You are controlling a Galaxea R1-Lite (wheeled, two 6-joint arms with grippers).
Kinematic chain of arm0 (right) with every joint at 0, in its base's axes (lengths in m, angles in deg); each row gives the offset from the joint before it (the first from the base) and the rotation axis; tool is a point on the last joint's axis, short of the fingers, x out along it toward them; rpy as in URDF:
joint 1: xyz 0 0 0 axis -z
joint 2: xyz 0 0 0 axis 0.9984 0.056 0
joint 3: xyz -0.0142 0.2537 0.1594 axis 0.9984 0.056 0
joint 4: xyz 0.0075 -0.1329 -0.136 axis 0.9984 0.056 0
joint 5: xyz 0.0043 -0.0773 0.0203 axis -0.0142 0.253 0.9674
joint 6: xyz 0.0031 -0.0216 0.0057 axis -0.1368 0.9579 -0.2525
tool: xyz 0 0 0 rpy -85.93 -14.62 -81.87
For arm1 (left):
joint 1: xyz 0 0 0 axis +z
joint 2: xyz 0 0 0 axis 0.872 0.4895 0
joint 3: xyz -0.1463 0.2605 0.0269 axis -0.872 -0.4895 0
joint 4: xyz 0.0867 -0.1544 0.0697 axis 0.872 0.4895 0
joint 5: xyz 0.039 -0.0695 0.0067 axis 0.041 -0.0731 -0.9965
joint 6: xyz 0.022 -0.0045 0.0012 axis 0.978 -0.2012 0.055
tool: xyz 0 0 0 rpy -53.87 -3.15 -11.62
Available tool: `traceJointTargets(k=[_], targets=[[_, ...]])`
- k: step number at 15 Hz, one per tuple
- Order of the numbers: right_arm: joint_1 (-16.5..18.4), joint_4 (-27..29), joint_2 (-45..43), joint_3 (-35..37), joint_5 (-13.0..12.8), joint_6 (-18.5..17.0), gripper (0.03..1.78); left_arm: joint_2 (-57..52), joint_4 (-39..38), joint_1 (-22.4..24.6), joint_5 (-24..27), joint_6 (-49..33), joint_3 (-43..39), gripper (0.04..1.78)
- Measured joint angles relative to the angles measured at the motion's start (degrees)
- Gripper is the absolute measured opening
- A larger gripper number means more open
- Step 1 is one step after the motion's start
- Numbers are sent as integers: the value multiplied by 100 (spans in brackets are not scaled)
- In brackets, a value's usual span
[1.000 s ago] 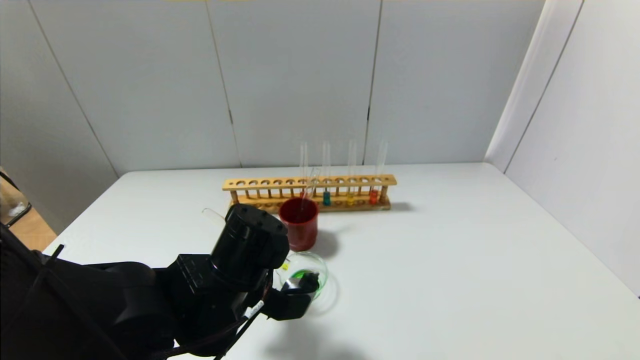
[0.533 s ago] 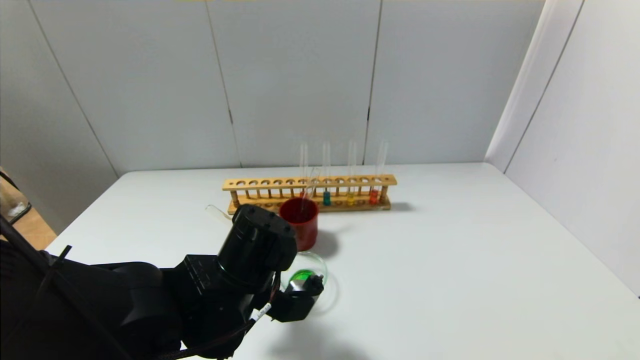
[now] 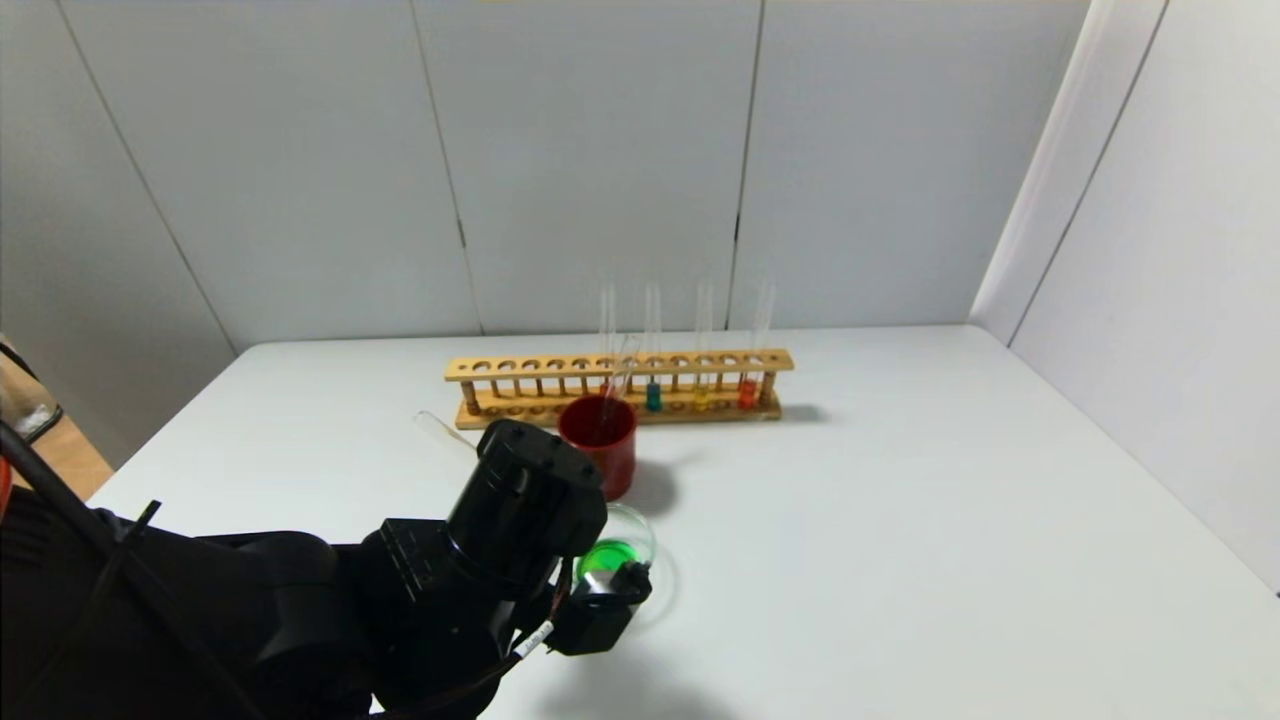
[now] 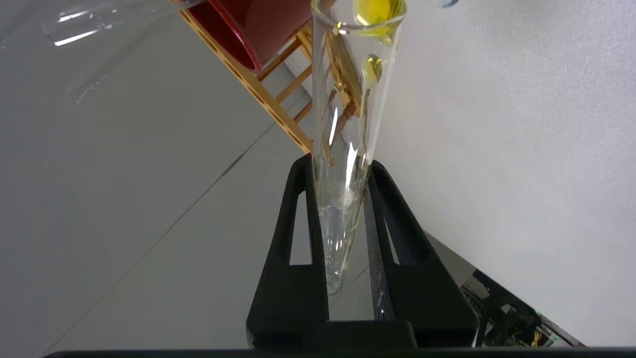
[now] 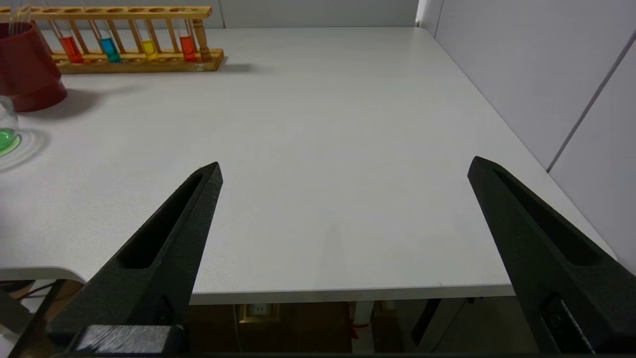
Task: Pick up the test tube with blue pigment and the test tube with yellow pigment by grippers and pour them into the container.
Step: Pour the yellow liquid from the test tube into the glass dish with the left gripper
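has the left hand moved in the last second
Yes. In the head view the left hand, shut on the yellow tube, shifted slightly rightward.

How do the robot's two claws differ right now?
The left gripper is shut on a glass tube with yellow drops near its mouth; the right gripper is open and empty. The left gripper is at the beaker of green liquid; the right gripper hangs over the near edge of the table, away from the glassware. Both have black, tapered fingers.
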Motion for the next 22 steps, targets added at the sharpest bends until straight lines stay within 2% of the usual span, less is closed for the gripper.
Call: traceJointTargets(k=[22], targets=[[0,0,0,0,2,0,174,107,227,-139,-610,542,132,27]])
